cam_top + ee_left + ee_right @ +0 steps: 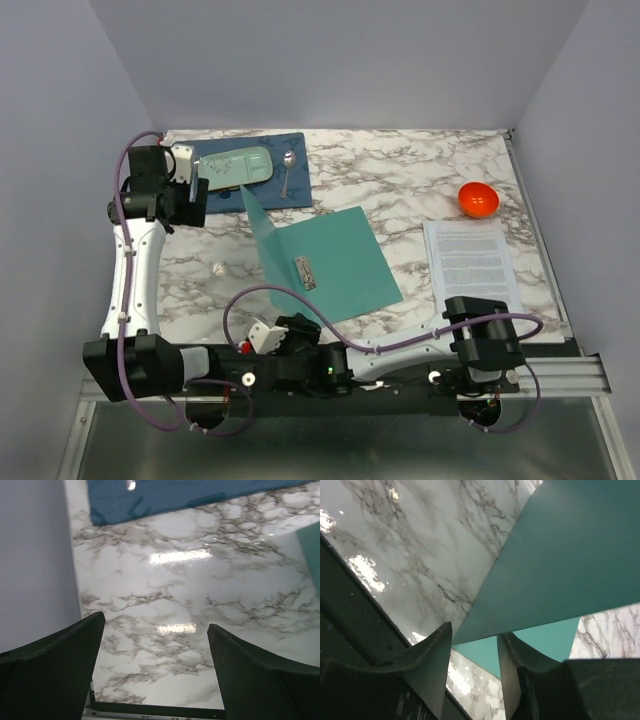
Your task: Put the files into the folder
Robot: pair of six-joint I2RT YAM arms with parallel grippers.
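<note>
- On the surface (420, 170), mid-way, I see the folder (335, 265) open, one cover raised.
- The files (470, 262) lie well right of it.
- My right end effector (475, 640) stands half-parted at that cover's edge.
- My left end effector (155, 625) gapes wide.

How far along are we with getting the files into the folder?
Done: the folder lies open, one cover raised. In hand: the right gripper, jaws parted, straddles that cover's edge; left gripper open, empty. Left: the files lie on the table right of the folder, none inside.
</note>
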